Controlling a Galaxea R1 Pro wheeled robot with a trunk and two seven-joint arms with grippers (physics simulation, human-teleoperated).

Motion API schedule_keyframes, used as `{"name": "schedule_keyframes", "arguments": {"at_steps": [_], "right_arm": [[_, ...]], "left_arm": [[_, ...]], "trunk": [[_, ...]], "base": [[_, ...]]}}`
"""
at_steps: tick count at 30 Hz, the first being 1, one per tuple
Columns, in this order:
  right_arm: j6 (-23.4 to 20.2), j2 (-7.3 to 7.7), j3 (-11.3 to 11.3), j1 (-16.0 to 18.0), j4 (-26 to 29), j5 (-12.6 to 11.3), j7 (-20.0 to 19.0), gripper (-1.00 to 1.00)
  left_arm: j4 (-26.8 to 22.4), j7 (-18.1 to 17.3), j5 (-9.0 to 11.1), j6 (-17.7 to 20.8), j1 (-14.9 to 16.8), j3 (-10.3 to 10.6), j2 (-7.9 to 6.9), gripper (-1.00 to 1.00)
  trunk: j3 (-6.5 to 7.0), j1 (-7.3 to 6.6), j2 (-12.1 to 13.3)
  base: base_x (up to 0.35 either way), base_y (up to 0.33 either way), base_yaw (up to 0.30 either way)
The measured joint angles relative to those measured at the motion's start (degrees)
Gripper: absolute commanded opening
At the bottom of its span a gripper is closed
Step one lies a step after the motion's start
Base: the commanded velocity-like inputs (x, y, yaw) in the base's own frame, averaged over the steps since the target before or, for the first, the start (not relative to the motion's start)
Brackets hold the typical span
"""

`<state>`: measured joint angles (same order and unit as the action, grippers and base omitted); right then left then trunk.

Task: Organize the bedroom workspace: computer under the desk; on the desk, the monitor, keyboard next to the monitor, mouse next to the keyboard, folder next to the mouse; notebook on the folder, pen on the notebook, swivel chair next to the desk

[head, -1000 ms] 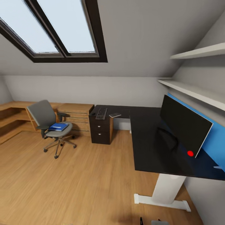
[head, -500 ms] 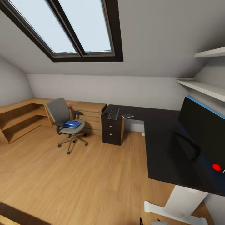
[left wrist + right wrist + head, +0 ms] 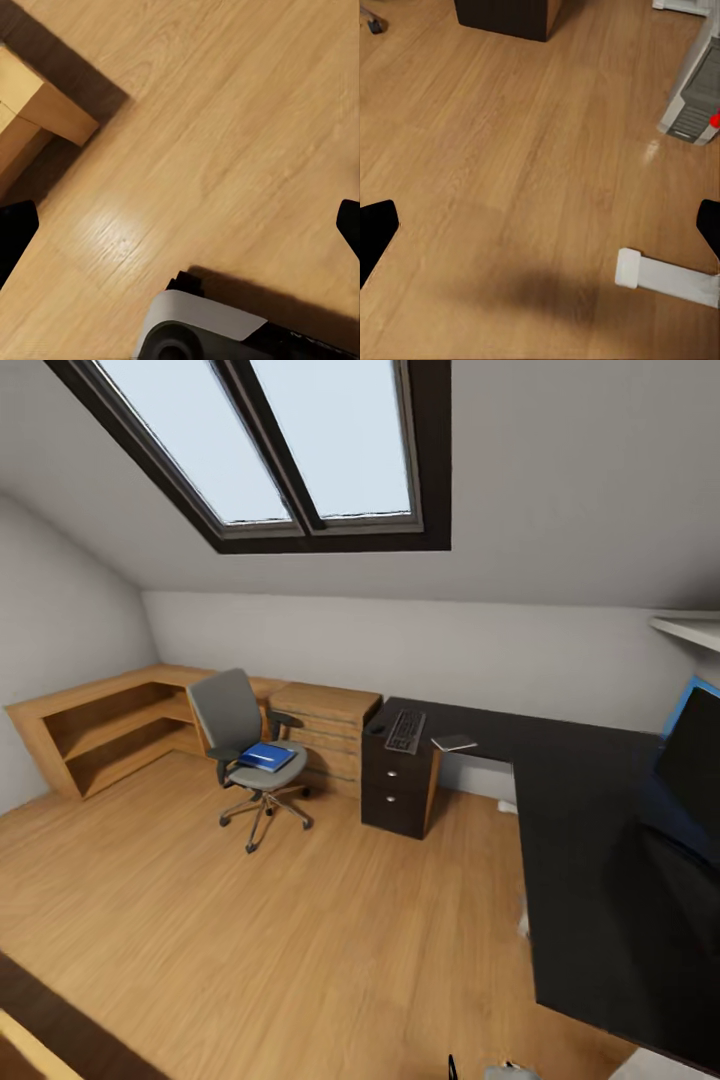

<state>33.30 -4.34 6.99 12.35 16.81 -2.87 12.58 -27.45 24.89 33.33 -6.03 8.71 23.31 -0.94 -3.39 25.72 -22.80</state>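
Claws: we see left [image 3: 180, 225] and right [image 3: 540, 225] spread wide, gripping nothing, over honey-coloured wood floor [image 3: 250, 940]. Beyond, glossy black L-shaped worktop [image 3: 600, 860]; farther, flat blue folder [image 3: 267, 757] lies on grey fabric swivel chair [image 3: 245, 745]. Risk: nudged castors could roll it away.

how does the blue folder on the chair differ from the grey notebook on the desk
The bright blue rectangular folder lies on the grey fabric swivel chair seat; the small thin grey notebook lies on the glossy black desk, near the black keyboard. The folder is blue and looks larger; the notebook is grey and looks smaller. Both lie flat.
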Motion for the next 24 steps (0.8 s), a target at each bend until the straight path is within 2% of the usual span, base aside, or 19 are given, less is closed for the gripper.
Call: {"name": "schedule_keyframes", "arguments": {"at_steps": [9,11,13,18,24], "right_arm": [[2.8,0.00,0.0,0.0,-0.4,-0.1,0.1,1.00],[2.8,0.00,0.0,0.0,-0.4,-0.1,0.1,1.00],[2.9,0.00,-0.1,0.0,-0.4,-0.1,0.1,1.00],[4.5,0.00,-0.1,0.0,-0.6,0.0,0.1,1.00],[7.1,0.00,-0.1,0.0,-1.9,0.0,0.1,1.00]], "left_arm": [[0.6,-0.1,-0.1,0.2,0.0,0.0,0.54,1.00],[0.5,0.0,-0.2,-0.6,0.0,0.0,0.55,1.00],[0.5,0.0,-0.1,-3.2,0.0,0.1,0.54,1.00],[0.6,0.0,-0.1,-4.1,0.0,0.1,0.55,1.00],[0.6,-0.1,-0.1,-4.2,0.0,0.1,0.54,1.00]], "trunk": [[-0.42,0.00,0.0],[-0.51,0.02,0.0],[-0.55,0.03,0.0],[-0.55,0.02,0.0],[-0.23,0.00,0.0]], "base": [[0.316,0.000,0.258],[0.111,0.000,0.260],[0.037,0.000,0.268],[0.058,0.000,0.267],[0.268,0.000,0.196]]}}
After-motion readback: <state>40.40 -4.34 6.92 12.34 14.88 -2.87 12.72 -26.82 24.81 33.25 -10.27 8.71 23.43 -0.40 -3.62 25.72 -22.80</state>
